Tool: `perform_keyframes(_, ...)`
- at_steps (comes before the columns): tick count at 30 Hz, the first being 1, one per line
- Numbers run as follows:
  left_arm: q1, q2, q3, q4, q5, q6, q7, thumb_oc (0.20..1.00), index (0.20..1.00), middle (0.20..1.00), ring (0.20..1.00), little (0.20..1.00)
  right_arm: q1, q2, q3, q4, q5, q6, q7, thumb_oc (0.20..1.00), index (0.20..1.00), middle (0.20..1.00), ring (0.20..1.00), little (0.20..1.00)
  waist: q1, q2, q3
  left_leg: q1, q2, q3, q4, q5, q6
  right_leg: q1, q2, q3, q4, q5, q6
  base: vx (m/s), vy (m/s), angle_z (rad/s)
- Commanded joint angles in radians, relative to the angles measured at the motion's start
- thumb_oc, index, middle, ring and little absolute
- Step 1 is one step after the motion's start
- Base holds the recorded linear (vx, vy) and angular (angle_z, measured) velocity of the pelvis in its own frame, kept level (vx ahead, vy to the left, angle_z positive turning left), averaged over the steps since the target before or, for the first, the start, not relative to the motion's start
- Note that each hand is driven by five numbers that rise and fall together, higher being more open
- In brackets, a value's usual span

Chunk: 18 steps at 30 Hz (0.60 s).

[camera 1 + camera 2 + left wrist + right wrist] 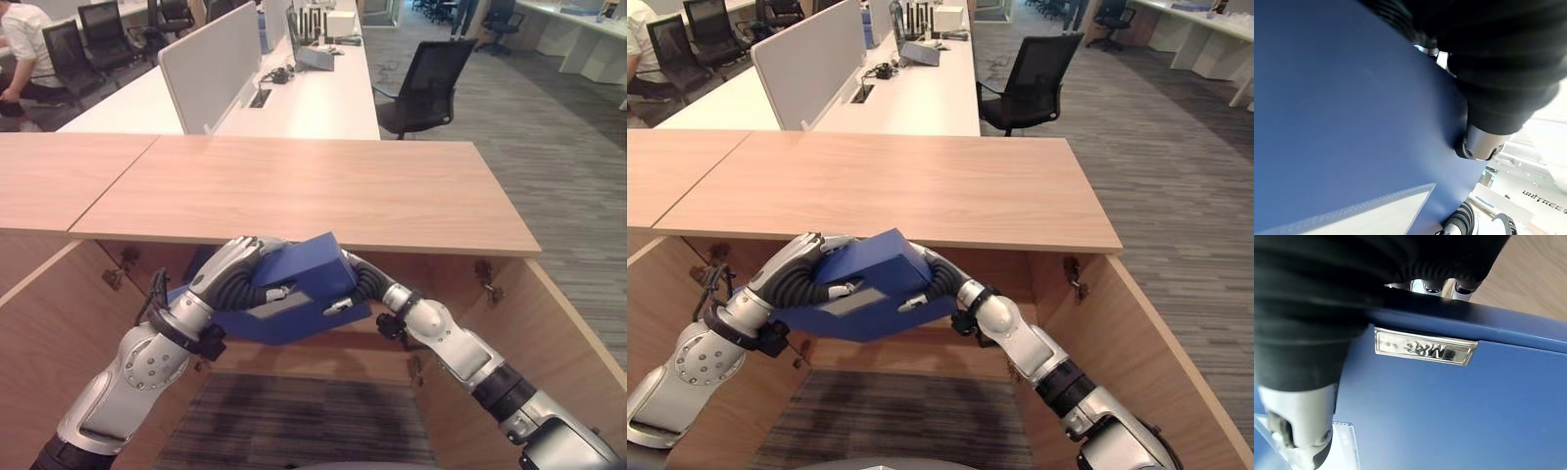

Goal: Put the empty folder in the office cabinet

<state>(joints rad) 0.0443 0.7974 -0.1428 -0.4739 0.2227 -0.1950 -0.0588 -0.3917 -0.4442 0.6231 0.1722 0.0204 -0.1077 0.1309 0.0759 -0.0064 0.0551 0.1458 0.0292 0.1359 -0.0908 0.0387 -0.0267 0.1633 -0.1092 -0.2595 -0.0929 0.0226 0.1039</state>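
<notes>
The left robot hand (230, 262) grips the left end of the blue folder (294, 289), thumb pressed on its face. The right robot hand (361, 274) is open against the opposite end, its fingers over the edge in the right wrist view. You hold the folder tilted, just below the front edge of the cabinet top (323, 191), between the two open doors (563, 333). The step in hand appears to be a change of grip. Next, you likely need to close the right hand and open the left on the folder. Keep its upper corner clear of the top's edge; the doors leave room on both sides.
</notes>
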Motion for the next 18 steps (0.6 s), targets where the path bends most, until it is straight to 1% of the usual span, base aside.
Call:
perform_keyframes(1, -0.248, -0.071, -0.048, -0.167, -0.189, -0.120, 0.097, 0.200, 0.200, 0.200, 0.200, 0.200, -0.078, 0.109, 0.169, 0.019, 0.030, -0.020, 0.073, 0.925, 0.925, 0.925, 0.925, 0.925, 0.008, -0.046, -0.028, 0.025, -0.025, -0.036, 0.004, -0.122, 0.006, -0.004, 0.039, -0.025, 0.006, -0.030, 0.013, 0.00, 0.000, 0.00)
perform_keyframes(2, -0.264, -0.078, -0.058, -0.168, -0.194, -0.120, 0.095, 0.200, 0.200, 0.200, 0.200, 0.200, -0.078, 0.113, 0.176, 0.024, 0.039, -0.018, 0.079, 0.711, 0.711, 0.711, 0.711, 0.711, 0.008, -0.046, -0.027, 0.024, -0.025, -0.037, 0.004, -0.121, 0.006, -0.003, 0.040, -0.026, 0.006, -0.030, 0.013, 0.00, 0.000, 0.00)
perform_keyframes(3, -0.279, -0.084, -0.070, -0.170, -0.201, -0.121, 0.095, 0.200, 0.200, 0.200, 0.200, 0.200, -0.078, 0.117, 0.182, 0.028, 0.048, -0.016, 0.083, 0.536, 0.536, 0.536, 0.536, 0.536, 0.007, -0.047, -0.026, 0.024, -0.025, -0.037, 0.004, -0.121, 0.005, -0.003, 0.040, -0.027, 0.006, -0.030, 0.014, 0.00, -0.008, 0.04)
perform_keyframes(4, -0.295, -0.093, -0.082, -0.168, -0.205, -0.123, 0.097, 0.200, 0.200, 0.200, 0.200, 0.200, -0.078, 0.123, 0.185, 0.039, 0.056, -0.017, 0.085, 0.200, 0.200, 0.200, 0.200, 0.200, 0.008, -0.047, -0.025, 0.023, -0.025, -0.037, 0.004, -0.121, 0.005, -0.004, 0.040, -0.027, 0.006, -0.030, 0.014, 0.00, 0.000, 0.00)
perform_keyframes(8, -0.334, -0.111, -0.108, -0.174, -0.211, -0.126, 0.100, 0.200, 0.200, 0.200, 0.200, 0.200, -0.083, 0.141, 0.201, 0.053, 0.061, -0.020, 0.089, 0.200, 0.200, 0.200, 0.200, 0.200, 0.009, -0.049, -0.026, 0.023, -0.025, -0.039, 0.004, -0.122, 0.005, -0.003, 0.040, -0.028, 0.006, -0.030, 0.015, 0.00, 0.000, 0.00)
perform_keyframes(14, -0.374, -0.118, -0.131, -0.171, -0.209, -0.128, 0.100, 0.200, 0.200, 0.200, 0.200, 0.200, -0.096, 0.144, 0.230, 0.055, 0.063, -0.022, 0.112, 0.200, 0.200, 0.200, 0.200, 0.200, 0.013, -0.051, -0.027, 0.022, -0.024, -0.041, 0.004, -0.121, 0.004, -0.003, 0.040, -0.031, 0.006, -0.031, 0.015, 0.00, 0.000, 0.00)
perform_keyframes(18, -0.356, -0.116, -0.138, -0.151, -0.213, -0.121, 0.091, 0.200, 0.200, 0.200, 0.200, 0.200, -0.078, 0.144, 0.215, 0.071, 0.067, -0.029, 0.088, 0.200, 0.200, 0.200, 0.200, 0.200, 0.010, -0.048, -0.025, 0.022, -0.025, -0.041, 0.004, -0.120, 0.004, -0.004, 0.040, -0.033, 0.006, -0.031, 0.015, 0.00, 0.000, 0.00)
